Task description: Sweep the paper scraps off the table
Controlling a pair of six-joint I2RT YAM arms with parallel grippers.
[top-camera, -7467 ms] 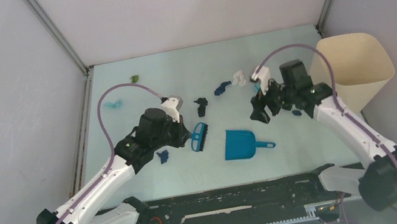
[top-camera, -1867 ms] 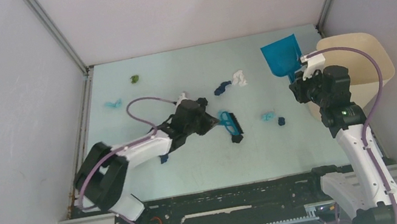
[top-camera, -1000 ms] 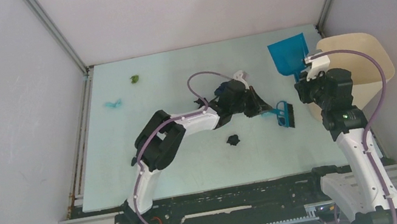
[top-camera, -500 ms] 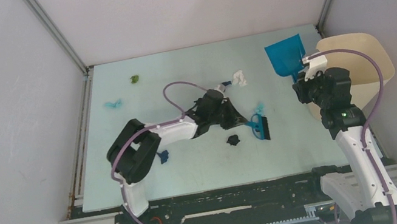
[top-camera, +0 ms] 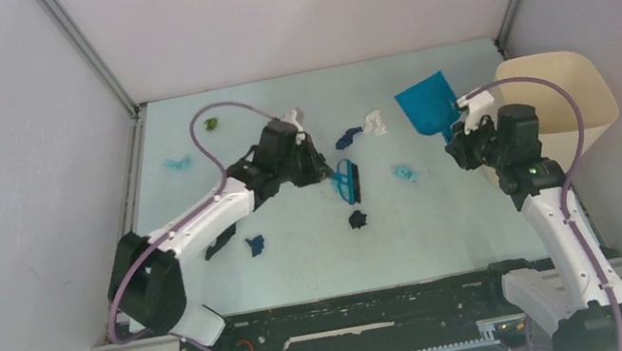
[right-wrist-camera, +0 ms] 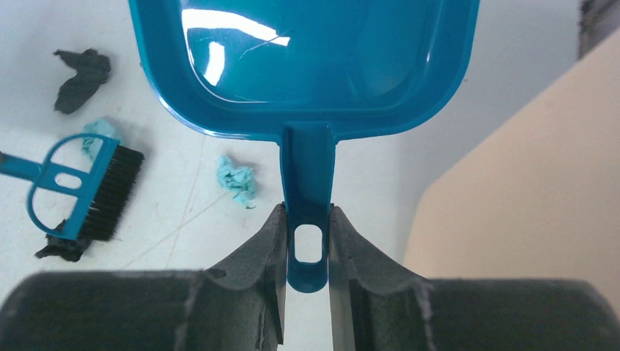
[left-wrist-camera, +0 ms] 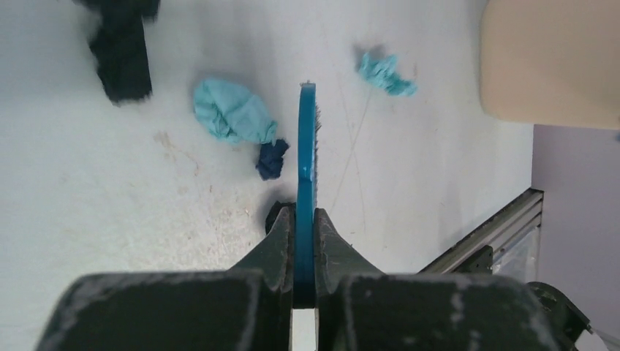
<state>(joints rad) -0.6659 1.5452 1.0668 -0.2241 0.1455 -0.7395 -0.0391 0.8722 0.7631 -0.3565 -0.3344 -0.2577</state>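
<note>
Brush (top-camera: 348, 181) swings back left, pinched in the left jaws, leaving a cyan scrap (top-camera: 403, 173) near the dustpan (top-camera: 423, 104) the right jaws clamp. Scooping looks next, plenty left.

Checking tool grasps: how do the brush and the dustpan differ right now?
The brush sits in the left gripper mid-table among scraps; the dustpan sits in the right gripper near the bin. The brush is small with dark bristles; the dustpan is a wider, empty scoop. Both are blue, clamped by the handle.
</note>
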